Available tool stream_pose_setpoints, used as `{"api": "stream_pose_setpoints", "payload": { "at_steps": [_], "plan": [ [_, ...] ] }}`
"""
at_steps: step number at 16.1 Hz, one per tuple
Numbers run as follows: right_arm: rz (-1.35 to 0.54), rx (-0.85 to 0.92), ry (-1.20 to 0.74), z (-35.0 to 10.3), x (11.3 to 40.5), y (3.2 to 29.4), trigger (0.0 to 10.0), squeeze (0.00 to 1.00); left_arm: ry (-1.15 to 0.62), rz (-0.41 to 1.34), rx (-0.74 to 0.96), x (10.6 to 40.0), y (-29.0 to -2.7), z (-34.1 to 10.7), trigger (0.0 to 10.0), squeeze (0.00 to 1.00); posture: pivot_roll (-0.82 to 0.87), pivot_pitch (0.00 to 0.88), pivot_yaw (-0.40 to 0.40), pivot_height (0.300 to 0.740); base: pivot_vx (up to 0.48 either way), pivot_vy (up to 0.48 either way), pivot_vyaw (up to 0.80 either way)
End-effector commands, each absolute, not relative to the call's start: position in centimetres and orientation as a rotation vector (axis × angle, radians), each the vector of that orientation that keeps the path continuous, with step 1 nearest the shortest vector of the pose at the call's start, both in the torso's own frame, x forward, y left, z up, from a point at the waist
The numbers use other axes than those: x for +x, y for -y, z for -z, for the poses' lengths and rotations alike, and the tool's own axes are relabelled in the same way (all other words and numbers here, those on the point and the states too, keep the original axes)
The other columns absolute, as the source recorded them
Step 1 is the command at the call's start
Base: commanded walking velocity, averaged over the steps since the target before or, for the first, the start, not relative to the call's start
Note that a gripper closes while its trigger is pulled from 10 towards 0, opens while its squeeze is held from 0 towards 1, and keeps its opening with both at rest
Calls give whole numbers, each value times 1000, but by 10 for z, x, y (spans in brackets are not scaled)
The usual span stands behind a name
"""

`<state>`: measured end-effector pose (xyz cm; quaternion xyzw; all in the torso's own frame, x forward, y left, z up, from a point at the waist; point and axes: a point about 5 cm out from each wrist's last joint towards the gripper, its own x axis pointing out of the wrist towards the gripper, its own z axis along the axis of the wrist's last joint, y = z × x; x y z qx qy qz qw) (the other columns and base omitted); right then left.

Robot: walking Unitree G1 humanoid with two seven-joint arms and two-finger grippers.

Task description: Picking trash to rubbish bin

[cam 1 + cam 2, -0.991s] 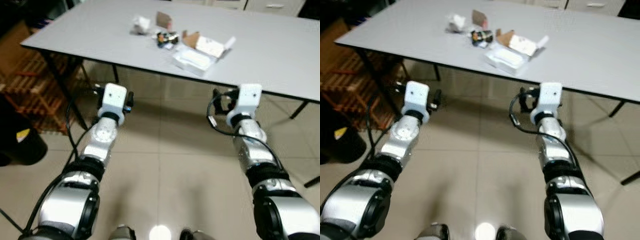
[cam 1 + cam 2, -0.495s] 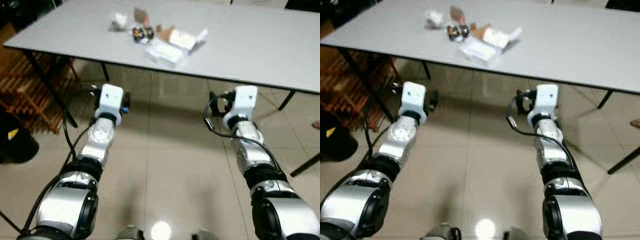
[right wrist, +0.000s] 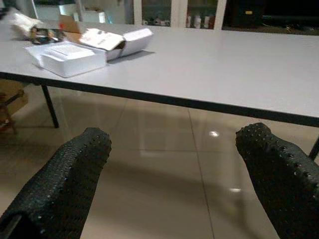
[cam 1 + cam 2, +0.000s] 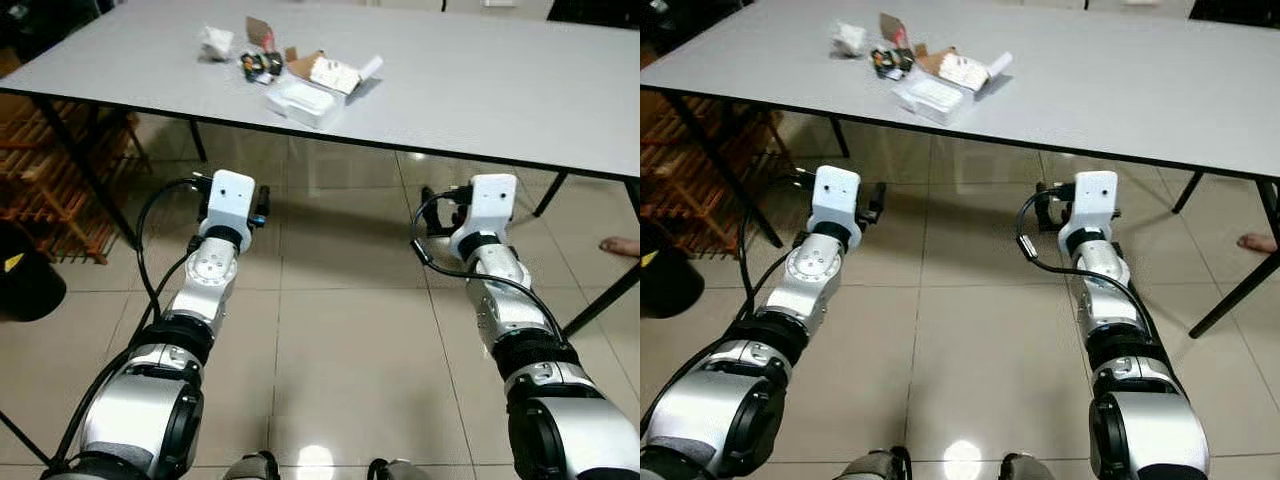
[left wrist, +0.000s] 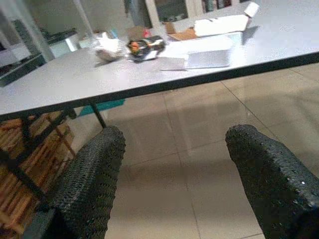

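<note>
Trash lies in a cluster at the far left of the grey table (image 4: 480, 80): a crumpled white paper (image 4: 214, 42), a brown card scrap (image 4: 258, 30), a dark wrapper (image 4: 258, 66), an open cardboard box (image 4: 330, 72) and a white foam container (image 4: 300, 100). Both arms reach forward short of the table's near edge, over the tiled floor. My left gripper (image 5: 174, 137) is open and holds nothing, facing the trash from in front of the edge. My right gripper (image 3: 174, 134) is open and holds nothing too, with the foam container (image 3: 70, 57) ahead on the tabletop.
A black bin (image 4: 25, 285) stands on the floor at the far left, beside a wooden rack (image 4: 60, 170). Black table legs (image 4: 590, 300) stand at the right, and a person's foot (image 4: 620, 245) shows beyond them. Cabinets (image 3: 174, 12) line the wall behind the table.
The whole view has shifted: the table and trash now sit further left and higher in the picture. Both arms keep the same pose, grippers still open.
</note>
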<state>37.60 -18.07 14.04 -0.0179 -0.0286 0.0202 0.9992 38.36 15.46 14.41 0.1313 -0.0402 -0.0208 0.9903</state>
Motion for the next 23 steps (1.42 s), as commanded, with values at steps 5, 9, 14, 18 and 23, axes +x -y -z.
{"api": "stream_pose_setpoints", "payload": {
  "at_steps": [5, 9, 14, 18, 23],
  "plan": [
    [-67, -46, 55, -140, 376, 175, 10000, 0, 66, 22, 253, 384, -160, -144, 10000, 0, -9, 122, 41, 740, 0, 0, 0],
    [-64, -40, 53, -140, 376, 176, 10000, 0, 67, 24, 258, 384, -159, -144, 10000, 0, -11, 121, 43, 740, 0, 0, 0],
    [-50, -26, 58, -142, 377, 177, 10000, 0, 79, 32, 270, 384, -156, -146, 10000, 0, -17, 118, 41, 740, 0, 0, 0],
    [-44, -20, 84, -145, 377, 177, 10000, 0, 109, 36, 281, 387, -155, -154, 10000, 0, -19, 114, 51, 740, 0, 0, 0],
    [-42, -13, 90, -146, 376, 177, 10000, 0, 120, 38, 300, 388, -154, -157, 10000, 0, -14, 116, 51, 740, 50, 0, 0]
  ]
}}
